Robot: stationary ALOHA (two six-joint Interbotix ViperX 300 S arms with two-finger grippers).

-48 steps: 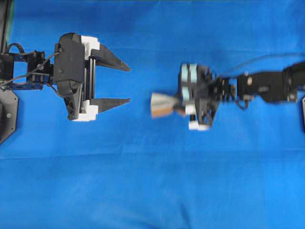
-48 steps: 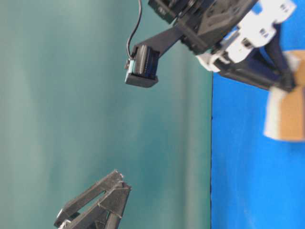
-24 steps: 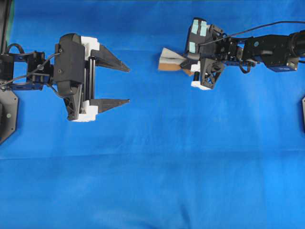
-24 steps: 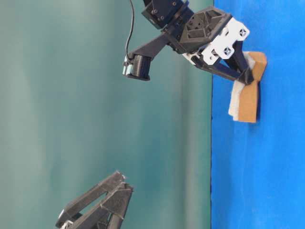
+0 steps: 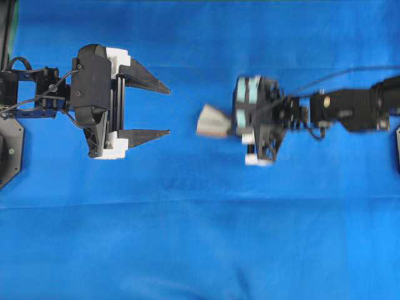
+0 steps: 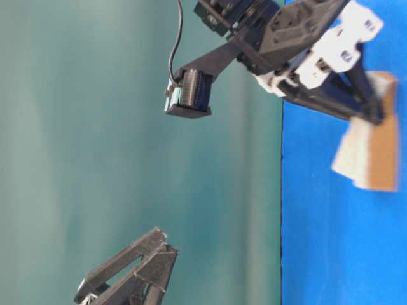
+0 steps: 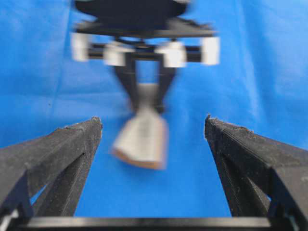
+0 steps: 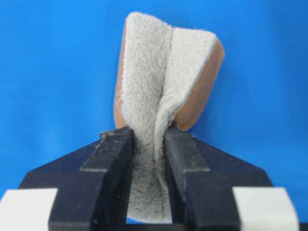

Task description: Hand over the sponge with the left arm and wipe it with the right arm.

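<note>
1. The right arm (image 5: 350, 111) reaches in from the right of the overhead view; its teal-patched gripper (image 5: 236, 125) has its jaws pinched nearly together on the sponge (image 5: 214, 122).
2. The right wrist view shows the sponge (image 8: 163, 91) squeezed into a fold between the two black fingers (image 8: 113, 159), its grey-white fuzzy face turned inward and the orange-brown layer on the outside.
3. The sponge sticks out past the fingertips toward the left arm (image 5: 37, 94), over the blue counter (image 5: 200, 237); it and the right gripper are blurred in the overhead view.
4. The left gripper (image 5: 165, 110) is well apart from the sponge, its jaws spread wide and holding nothing.
5. In the left wrist view the blurred sponge (image 7: 142, 137) lies between the two spread fingers (image 7: 62, 149) but farther off.
</note>
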